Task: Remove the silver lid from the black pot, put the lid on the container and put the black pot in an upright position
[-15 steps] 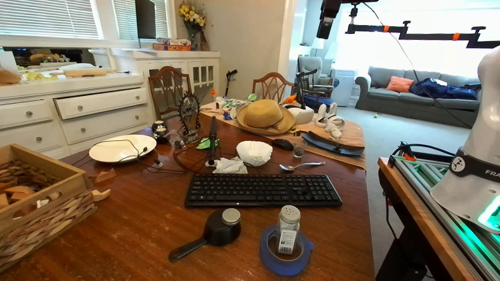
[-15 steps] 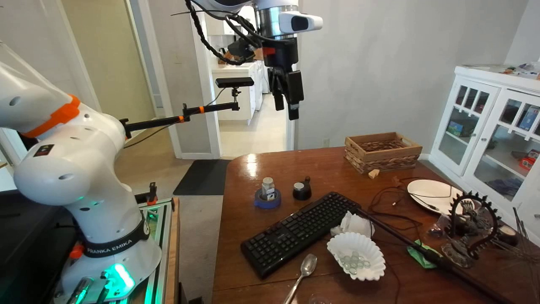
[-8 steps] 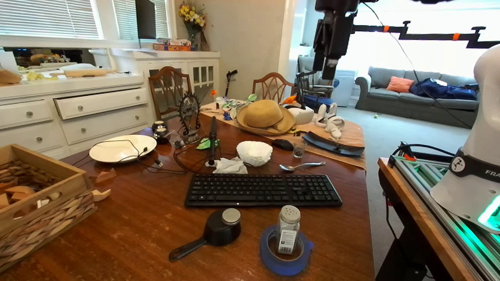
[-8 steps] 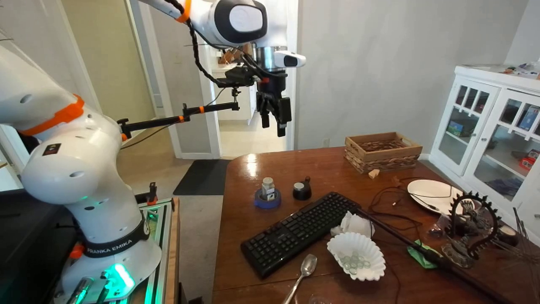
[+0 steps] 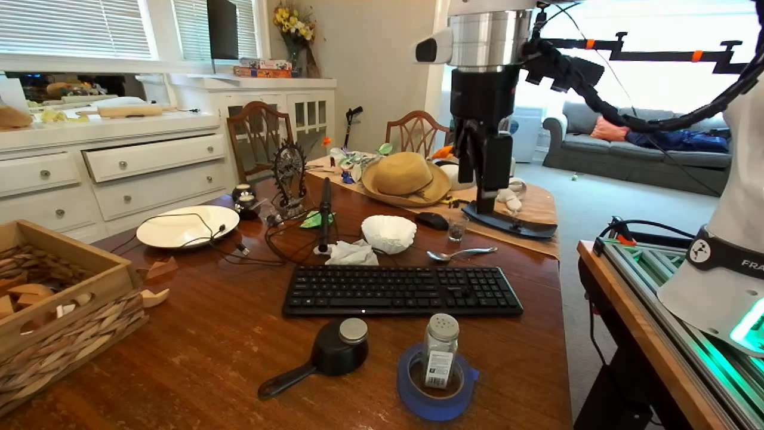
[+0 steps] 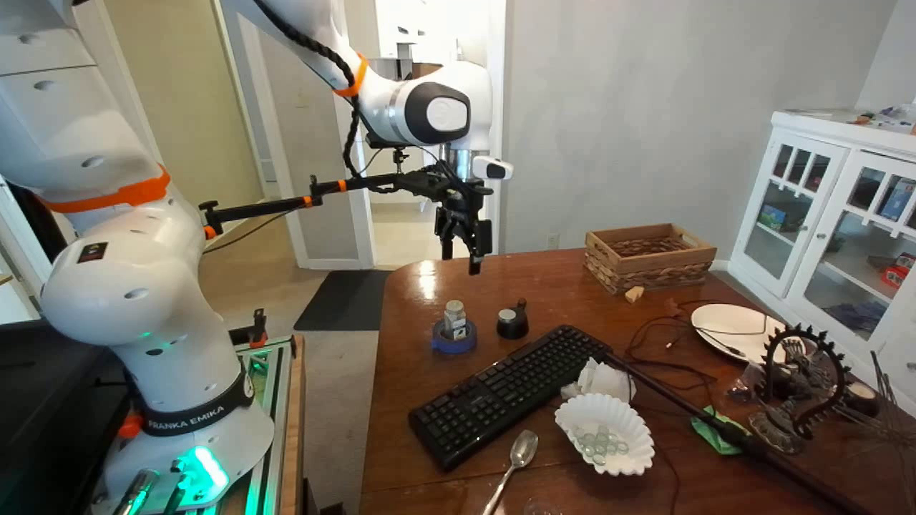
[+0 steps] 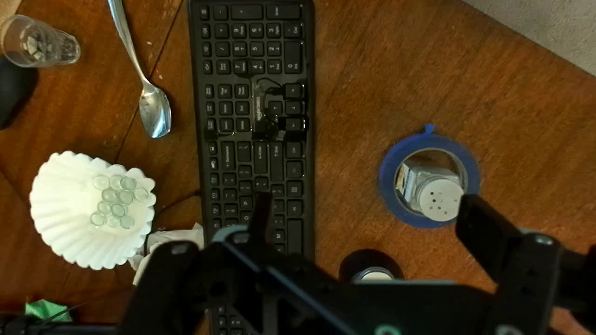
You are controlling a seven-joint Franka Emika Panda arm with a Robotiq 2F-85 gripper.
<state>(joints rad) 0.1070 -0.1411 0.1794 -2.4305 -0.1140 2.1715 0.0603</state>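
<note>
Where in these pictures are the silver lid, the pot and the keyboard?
Silver lid (image 5: 354, 331): an exterior view, on its flat top.
Pot (image 5: 335, 357): an exterior view, on its body rather than its handle.
Keyboard (image 7: 242, 124): the wrist view, on its keys.

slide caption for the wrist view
Open tool above table: keyboard, silver lid on black pot, glass shaker inside blue tape roll.

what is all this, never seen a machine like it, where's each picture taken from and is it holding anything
It's a white robot arm beside a wooden table. Both exterior views are taken from outside it; the wrist view, from the arm itself, looks down past its grasping tool. The tool is open and holds nothing. On the table: a black pot with a silver lid on it, a shaker inside a blue tape ring, a keyboard, a spoon and a white bowl.
</note>
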